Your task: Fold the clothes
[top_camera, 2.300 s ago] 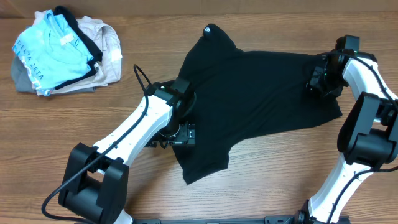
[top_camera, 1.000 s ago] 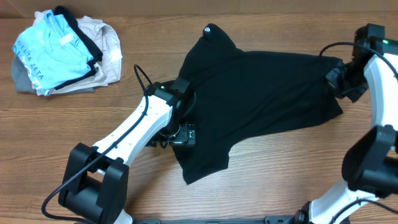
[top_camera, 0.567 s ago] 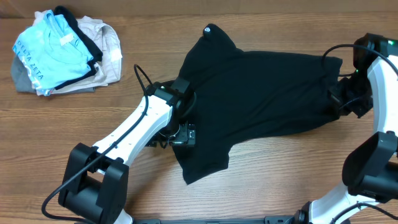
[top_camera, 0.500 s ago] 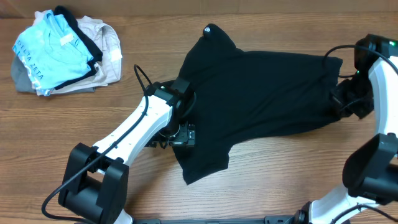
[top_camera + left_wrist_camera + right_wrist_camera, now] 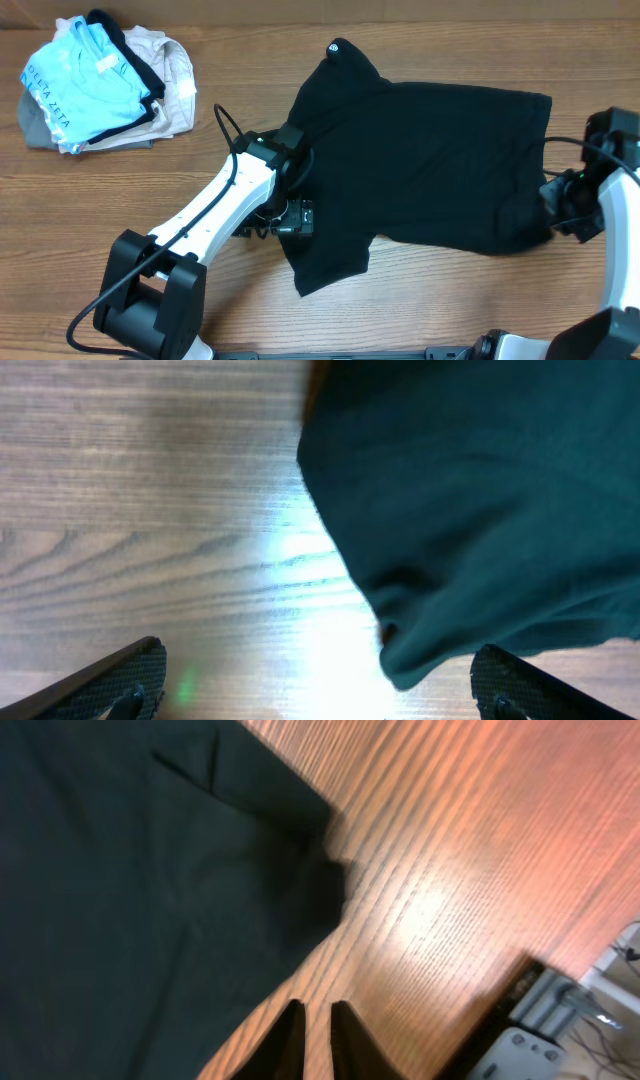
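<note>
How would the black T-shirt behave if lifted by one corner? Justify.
Probably floppy: the black T-shirt lies flat with rumpled, creased edges. It would likely drape and sag from one grip. It may slide on the smooth table.

Free tabletop [image 5: 450, 300] beside shirt [image 5: 430, 150] (pile [image 5: 100, 85] left)

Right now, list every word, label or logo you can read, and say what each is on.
"ZETA": on the light blue shirt, top left; the lettering before it is unclear.
White mark on the black T-shirt: too small to read.
</note>
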### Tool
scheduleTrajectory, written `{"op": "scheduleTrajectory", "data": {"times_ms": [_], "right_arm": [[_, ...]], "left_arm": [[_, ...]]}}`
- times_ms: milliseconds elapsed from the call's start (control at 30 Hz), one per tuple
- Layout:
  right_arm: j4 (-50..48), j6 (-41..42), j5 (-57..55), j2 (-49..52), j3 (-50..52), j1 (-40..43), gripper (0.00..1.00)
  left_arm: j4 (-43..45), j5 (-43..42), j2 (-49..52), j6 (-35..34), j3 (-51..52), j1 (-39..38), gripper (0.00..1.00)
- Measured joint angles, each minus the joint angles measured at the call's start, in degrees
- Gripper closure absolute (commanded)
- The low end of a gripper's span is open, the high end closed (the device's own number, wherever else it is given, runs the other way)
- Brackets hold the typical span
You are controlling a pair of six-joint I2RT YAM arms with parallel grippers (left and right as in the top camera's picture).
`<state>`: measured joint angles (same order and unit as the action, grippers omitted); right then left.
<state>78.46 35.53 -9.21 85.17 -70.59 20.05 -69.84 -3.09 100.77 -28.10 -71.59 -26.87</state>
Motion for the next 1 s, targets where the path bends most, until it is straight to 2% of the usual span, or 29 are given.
{"op": "scheduleTrajectory", "data": {"times_ms": [200, 267, 300, 400, 433, 467, 533, 567, 633, 667, 733, 833, 933, 1000], "right_arm": [[-4.3, 2.1, 1.6, 0.5, 7.8, 0.4, 0.92], [-4.6, 1.9, 2.6, 0.5, 8.2, 0.5, 0.85], [-5.4, 1.4, 3.3, 0.5, 8.2, 0.6, 0.75], [-7.8, -1.3, 6.3, 0.5, 8.2, 0.5, 0.13], [-8.7, -2.8, 7.9, 0.5, 8.2, 0.5, 0.02], [-9.6, -4.3, 9.4, 0.5, 8.2, 0.5, 0.00], [-11.2, -7.8, 13.5, 0.5, 8.2, 0.5, 0.04], [-11.6, -9.3, 14.9, 0.5, 8.2, 0.5, 0.14], [-12.2, -11.8, 18.0, 0.5, 8.2, 0.5, 0.46], [-12.4, -12.2, 18.9, 0.5, 8.3, 0.5, 0.57], [-13.6, -13.7, 20.6, 0.5, 9.0, 0.5, 0.71], [-16.4, -14.6, 21.9, 0.5, 11.8, 0.5, 0.83], [-18.9, -15.0, 22.5, 0.5, 15.2, 0.5, 0.84], [-20.3, -15.0, 22.8, 0.5, 17.0, 0.5, 0.84]], "left_arm": [[-2.0, -0.3, 0.0, 0.2, 0.0, 0.0, 0.00], [-1.4, -0.4, 0.0, 1.1, 0.0, 0.0, 0.00], [-0.7, -0.4, 0.0, 1.6, 0.0, 0.0, 0.00], [3.1, -0.9, 0.0, 3.5, 0.0, -0.2, 0.00], [4.5, -1.5, 0.0, 4.4, 0.0, -0.3, 0.00], [5.5, -2.1, 0.0, 5.2, 0.0, -0.6, 0.02], [7.0, -4.0, 0.0, 6.6, 0.0, -1.4, 0.11], [7.8, -4.9, 0.0, 7.2, 0.0, -2.0, 0.14], [10.1, -6.8, 0.0, 8.2, 0.1, -3.3, 0.23], [11.0, -7.5, 0.0, 8.4, 0.2, -3.8, 0.29], [13.2, -9.3, 0.0, 8.7, 1.0, -5.2, 0.41], [15.0, -11.4, 0.1, 8.4, 2.1, -6.8, 0.56], [15.5, -12.5, 1.0, 7.5, 2.4, -7.7, 0.79], [15.5, -13.1, 2.1, 6.8, 2.5, -7.6, 0.85]]}}
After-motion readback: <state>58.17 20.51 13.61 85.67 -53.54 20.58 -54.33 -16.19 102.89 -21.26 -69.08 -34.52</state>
